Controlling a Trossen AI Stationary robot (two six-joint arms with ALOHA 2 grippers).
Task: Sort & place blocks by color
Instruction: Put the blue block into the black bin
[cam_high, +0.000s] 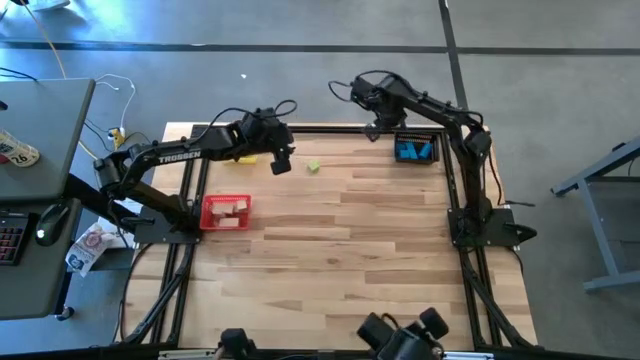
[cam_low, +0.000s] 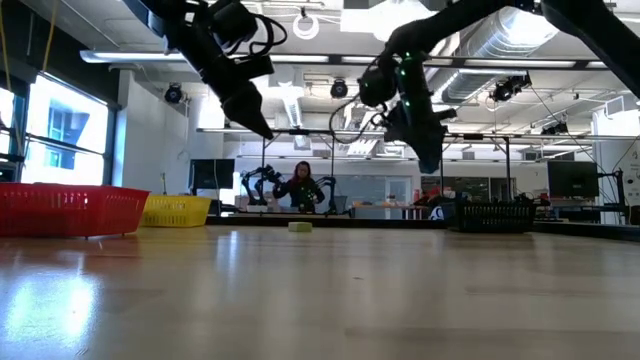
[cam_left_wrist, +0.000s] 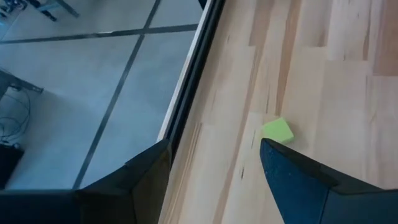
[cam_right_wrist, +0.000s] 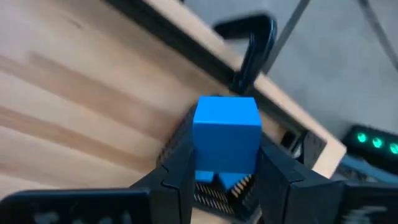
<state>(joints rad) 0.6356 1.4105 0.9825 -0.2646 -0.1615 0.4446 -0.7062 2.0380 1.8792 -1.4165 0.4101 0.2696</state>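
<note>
Across the far half of the wooden table (cam_high: 350, 250), three bins are counted: a red bin (cam_high: 227, 211) at the left edge with several tan wooden blocks (cam_high: 232, 208) inside, a yellow bin (cam_high: 243, 156) behind it, largely covered by the left arm, and a black bin (cam_high: 417, 148) at the far right corner with blue blocks (cam_high: 413, 151) seen in it. Two dark arms are seen, both raised above the back of the table. The left gripper (cam_high: 283, 163) is held with its fingers spread wide and nothing between them, just beside one light green block (cam_high: 314, 166) lying alone on the planks near the far edge. The right gripper (cam_right_wrist: 225, 177) is poised beside the black bin, its fingers clamped on a single blue cube (cam_right_wrist: 227, 138). The tabletop is made of pale butcher-block planks, framed by a black rail. Around it, a grey floor with dark seams is shown, and a desk (cam_high: 40, 130) with a keyboard (cam_high: 10, 235) and mouse (cam_high: 48, 222) at the left. Beyond the table, a workshop with ceiling ducts and one seated person (cam_low: 301, 187) is visible.
</note>
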